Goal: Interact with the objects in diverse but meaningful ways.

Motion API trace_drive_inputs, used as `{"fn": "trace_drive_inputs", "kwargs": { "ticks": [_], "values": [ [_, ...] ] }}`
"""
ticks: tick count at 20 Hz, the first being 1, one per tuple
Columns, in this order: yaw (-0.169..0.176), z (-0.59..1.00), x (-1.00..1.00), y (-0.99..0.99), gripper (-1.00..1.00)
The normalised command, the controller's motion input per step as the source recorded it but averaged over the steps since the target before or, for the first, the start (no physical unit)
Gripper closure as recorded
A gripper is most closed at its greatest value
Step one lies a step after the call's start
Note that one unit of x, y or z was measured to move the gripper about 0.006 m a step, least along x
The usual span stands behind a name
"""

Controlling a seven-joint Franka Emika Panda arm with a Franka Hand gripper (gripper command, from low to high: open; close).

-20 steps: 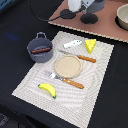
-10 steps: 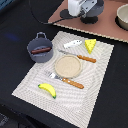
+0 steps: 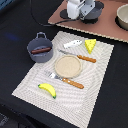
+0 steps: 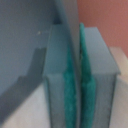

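The other objects are lying unmoved since a second ago; we are lowering a grey pan beyond the mat point(image 3: 100, 95), fingers point(image 4: 90, 75) pressed together on its rim, interaction already begun

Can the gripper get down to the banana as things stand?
Not yet: the banana lies alone on the mat with nothing over it, but the gripper sits far off at the back and is shut on a grey pan.

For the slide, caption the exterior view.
Toy place setting on a striped mat: plate, banana, cheese wedge, pot.
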Motion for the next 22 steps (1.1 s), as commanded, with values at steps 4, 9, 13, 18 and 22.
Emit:
{"fn": "trace_drive_inputs", "kwargs": {
  "ticks": [4, 9, 13, 18, 22],
  "values": [
    [-0.001, 0.0, 0.39, 0.37, 1.0],
    [0.036, 0.02, 0.11, 0.59, 1.0],
    [0.056, 0.08, 0.01, 0.65, 1.0],
    [0.044, 0.01, 0.05, 0.57, 1.0],
    [0.001, 0.16, 0.3, 0.27, -1.0]
  ]
}}
